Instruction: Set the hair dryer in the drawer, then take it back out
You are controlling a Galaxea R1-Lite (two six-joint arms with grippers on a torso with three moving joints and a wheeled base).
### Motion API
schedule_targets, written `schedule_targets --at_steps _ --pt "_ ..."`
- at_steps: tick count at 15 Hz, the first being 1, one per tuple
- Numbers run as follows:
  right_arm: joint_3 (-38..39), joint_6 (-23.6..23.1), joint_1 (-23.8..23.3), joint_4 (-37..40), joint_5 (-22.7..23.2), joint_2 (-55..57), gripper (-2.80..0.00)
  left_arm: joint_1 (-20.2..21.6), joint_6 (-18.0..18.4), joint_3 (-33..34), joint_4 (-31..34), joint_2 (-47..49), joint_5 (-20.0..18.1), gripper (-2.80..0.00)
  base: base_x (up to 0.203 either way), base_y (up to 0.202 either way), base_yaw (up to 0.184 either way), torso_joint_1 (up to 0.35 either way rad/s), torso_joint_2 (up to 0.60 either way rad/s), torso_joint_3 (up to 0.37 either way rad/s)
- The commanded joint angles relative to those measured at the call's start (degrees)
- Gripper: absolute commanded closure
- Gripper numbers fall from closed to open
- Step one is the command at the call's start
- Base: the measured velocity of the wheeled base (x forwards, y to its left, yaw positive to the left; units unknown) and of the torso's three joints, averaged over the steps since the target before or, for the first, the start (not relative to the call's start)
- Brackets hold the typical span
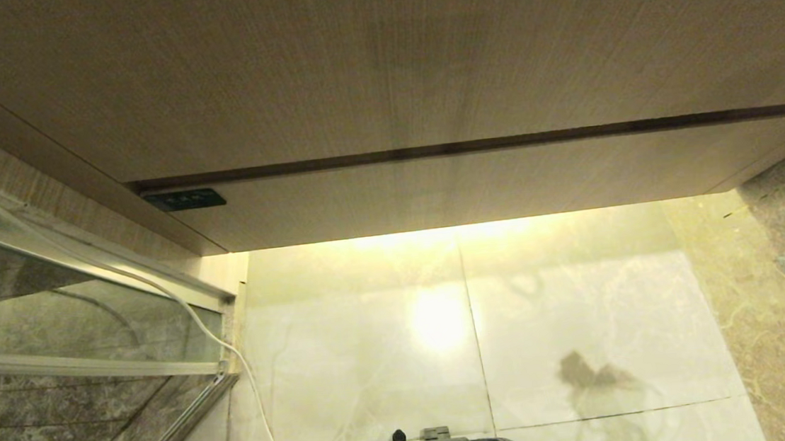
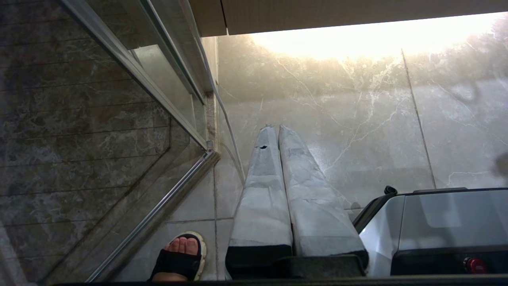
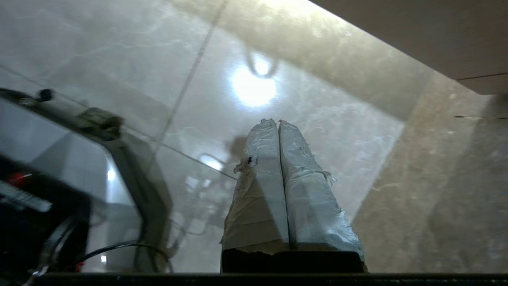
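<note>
Your left gripper (image 2: pixel 278 129) hangs over the pale marble floor tiles (image 2: pixel 357 131), its two tape-wrapped fingers (image 2: pixel 262 190) pressed flat together and holding nothing. Beside it sits the robot's grey base (image 2: pixel 436 222), with a red button (image 2: pixel 472 264) on its dark front. On the other side, a glass shower partition (image 2: pixel 166 79) in a metal frame meets the floor. A person's foot in a black sandal (image 2: pixel 180 256) stands by that frame. A wood-grain cabinet underside (image 2: pixel 337 14) glows above.
</note>
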Motion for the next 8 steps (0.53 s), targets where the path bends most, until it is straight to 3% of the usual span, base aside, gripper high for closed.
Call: schedule_targets --at_steps 1,4,8 --pt "8.22 1.63 3.02 -0.06 0.76 -14.99 0.0 -0.02 0.02 0.04 0.0 0.0 -0.06 0.0 0.0 0.0 0.0 0.0 0.0 0.0" --pt "16.32 8.93 10.04 -0.18 -0.11 -28.52 0.0 -0.02 0.01 0.08 0.0 0.0 -0.01 0.0 0.0 0.0 0.0 0.0 0.0 0.0" --pt "27.03 14.52 18.73 -0.45 -6.8 -47.37 0.0 -0.02 0.02 0.09 0.0 0.0 -0.01 0.0 0.0 0.0 0.0 0.0 0.0 0.0"
